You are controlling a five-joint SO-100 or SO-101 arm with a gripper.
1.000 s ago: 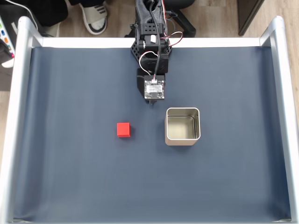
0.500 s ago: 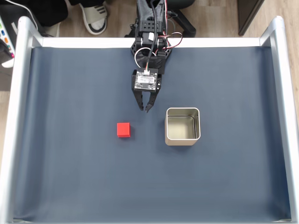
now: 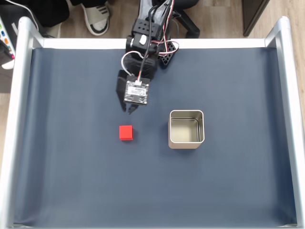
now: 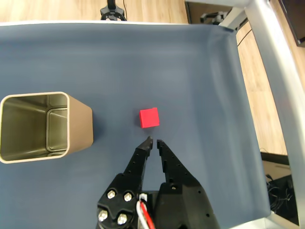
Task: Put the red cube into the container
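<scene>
Gripper (image 4: 153, 141): fingers nearly pressed together, a thin slit between the tips, holding nothing, poised above the mat. Red cube (image 4: 149, 117) lies just beyond the tips in the wrist view, untouched. Container (image 3: 186, 129) stands right of the cube in the fixed view, apart.

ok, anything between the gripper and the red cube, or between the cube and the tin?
Nothing visible. The gripper points at the red cube across bare blue mat, and the stretch from cube to container is bare mat too.
</scene>
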